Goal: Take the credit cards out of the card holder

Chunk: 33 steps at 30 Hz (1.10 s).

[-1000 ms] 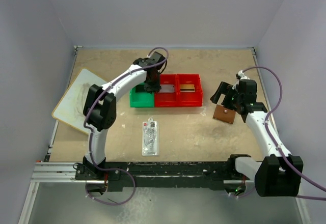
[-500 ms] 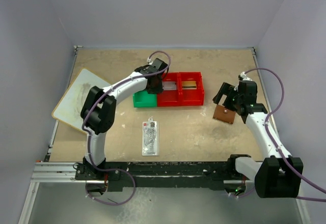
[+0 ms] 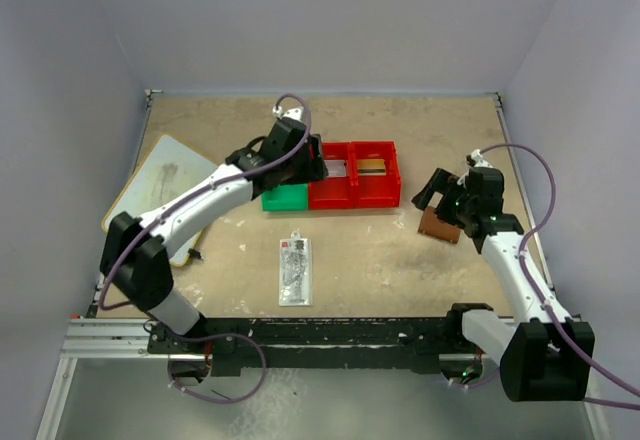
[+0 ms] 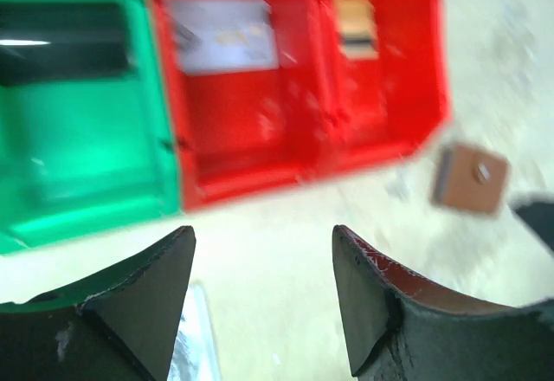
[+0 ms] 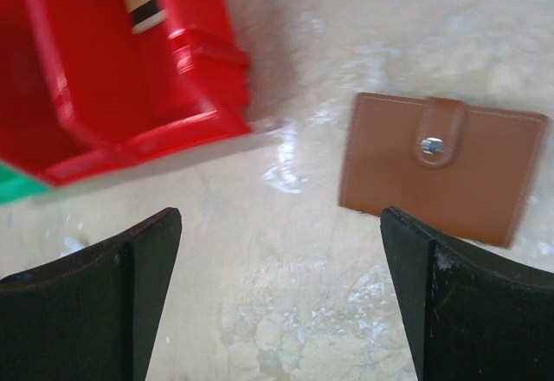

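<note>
Our left gripper (image 4: 262,251), jaws wide and empty, has drawn back from the red bins (image 4: 260,113). Our right gripper (image 5: 279,225), also wide, hovers with the shut card holder (image 5: 441,169) just ahead to its right, so opening it seemingly remains.

Small brown leather card holder (image 5: 441,169), folded shut, with a tab and silver stud on the upper face. It lies flat on the table (image 3: 400,260), a bit skewed, to the right of the red bin (image 3: 352,188), near it but not touching. Two cards lie flat in the red bin: a grey card (image 4: 221,33) in the left compartment and a tan card (image 4: 355,22) with a dark stripe in the right compartment. Both are blurred and the print is unreadable.
</note>
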Each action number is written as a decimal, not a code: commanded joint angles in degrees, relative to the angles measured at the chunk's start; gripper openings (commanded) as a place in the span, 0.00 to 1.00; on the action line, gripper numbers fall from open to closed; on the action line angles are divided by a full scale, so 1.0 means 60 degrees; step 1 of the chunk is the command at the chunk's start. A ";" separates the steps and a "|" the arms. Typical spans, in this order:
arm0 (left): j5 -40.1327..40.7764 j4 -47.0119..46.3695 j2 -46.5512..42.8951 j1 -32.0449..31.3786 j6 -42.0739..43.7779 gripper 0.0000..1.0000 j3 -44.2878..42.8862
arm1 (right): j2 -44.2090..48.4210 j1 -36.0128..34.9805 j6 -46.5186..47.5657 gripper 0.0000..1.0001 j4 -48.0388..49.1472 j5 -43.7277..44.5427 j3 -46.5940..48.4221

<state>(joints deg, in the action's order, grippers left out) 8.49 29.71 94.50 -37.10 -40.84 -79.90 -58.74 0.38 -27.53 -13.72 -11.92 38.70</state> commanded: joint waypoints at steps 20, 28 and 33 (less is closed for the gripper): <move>0.1718 -0.0564 -0.0254 -0.4568 -0.2405 0.59 0.5095 | -0.3870 0.0997 -0.0276 0.97 0.0516 0.2052 0.0591; 0.3016 0.0232 -0.1113 -0.4112 -0.3307 0.59 0.6013 | -0.2928 -0.0043 -0.0971 0.86 0.0700 0.0467 -0.0713; 0.3275 0.0295 -0.1968 -0.3558 -0.3671 0.59 0.6583 | -0.2577 -0.1824 -0.1969 0.76 0.0577 0.0515 -0.1263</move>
<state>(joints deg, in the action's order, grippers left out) 24.75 27.57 85.95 -60.82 -59.27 -43.92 -75.64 -4.16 -33.47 -8.64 -5.02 34.54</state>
